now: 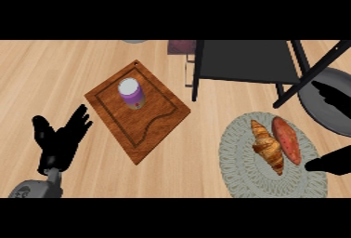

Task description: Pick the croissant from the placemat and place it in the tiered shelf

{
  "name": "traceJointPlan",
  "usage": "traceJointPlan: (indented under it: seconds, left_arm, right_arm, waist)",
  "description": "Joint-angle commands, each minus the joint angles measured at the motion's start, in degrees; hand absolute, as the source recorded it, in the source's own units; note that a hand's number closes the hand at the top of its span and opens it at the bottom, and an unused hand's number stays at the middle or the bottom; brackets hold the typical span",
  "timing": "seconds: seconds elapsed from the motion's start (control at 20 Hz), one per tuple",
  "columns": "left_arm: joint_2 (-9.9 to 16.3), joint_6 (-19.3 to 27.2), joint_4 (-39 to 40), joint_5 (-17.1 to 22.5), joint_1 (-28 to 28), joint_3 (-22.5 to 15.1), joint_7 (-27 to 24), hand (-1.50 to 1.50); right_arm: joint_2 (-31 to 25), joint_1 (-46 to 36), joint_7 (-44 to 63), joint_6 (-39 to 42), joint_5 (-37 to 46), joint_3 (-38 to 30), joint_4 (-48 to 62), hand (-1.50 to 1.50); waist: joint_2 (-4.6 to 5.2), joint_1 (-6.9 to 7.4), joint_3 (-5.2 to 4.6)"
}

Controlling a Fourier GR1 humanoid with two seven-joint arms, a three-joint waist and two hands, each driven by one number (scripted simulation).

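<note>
I see the light wooden counter (55, 69) first, because it is the biggest thing. I use the round grey woven placemat (240, 162) as my marker. Up past the placemat stands the black tiered shelf (247, 60), with its dark flat board and thin black legs. Just beside the placemat's upper right is a grey round plate (329, 116), partly hidden. Well to the left of the placemat lies a brown wooden cutting board (151, 130), turned like a diamond, and a small purple cup with a white top (132, 93) stands on it.

My left hand (61, 137) is far left of the placemat, past the board, fingers spread wide and holding nothing. My right hand (336, 162) pokes in at the placemat's right edge. Only a dark bit shows, so I cannot tell how it is set.

On the placemat lies the golden brown croissant (267, 146), and a flat red oval food (286, 141) is touching its right side.

I think I am at the reaching step. Next, my right hand should go over the croissant, miss the red food, and close on it.
</note>
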Motion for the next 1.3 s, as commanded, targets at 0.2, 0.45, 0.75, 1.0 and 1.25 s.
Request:
traceJointPlan:
  seconds: [0.2, 0.45, 0.75, 1.0, 1.25]
  left_arm:
    - [1.70, -2.52, -4.11, 1.16, 4.47, 1.11, 5.30, 0.00]
    - [-2.10, 0.29, 2.51, -3.02, -0.57, 0.05, 3.50, 0.00]
    - [-2.83, -0.99, 2.38, -3.03, -0.64, 2.42, 4.18, 0.00]
    - [-0.86, -4.91, 0.93, -2.29, 2.44, 5.20, 2.07, 0.00]
    - [-3.58, -1.85, -3.34, -4.80, 3.41, 2.89, 5.69, 0.00]
  right_arm:
    - [4.51, -4.32, 5.72, 1.71, 8.12, 6.82, 2.66, -1.50]
    - [7.95, -7.93, 14.11, 2.25, 12.67, 11.01, 3.13, -1.50]
    - [10.03, -1.83, 14.21, 1.97, 18.15, 9.63, -1.51, -1.50]
    - [13.88, -0.84, 10.50, 0.45, 24.03, 10.95, 3.29, -1.50]
    - [16.45, -0.63, 9.70, 0.21, 27.86, 11.94, 5.78, -1.50]
  waist:
    - [0.38, 0.47, -0.32]
    - [0.54, -0.01, -0.37]
    - [0.41, -0.48, -0.35]
    - [0.42, -0.23, -0.35]
    - [0.41, -0.06, -0.32]
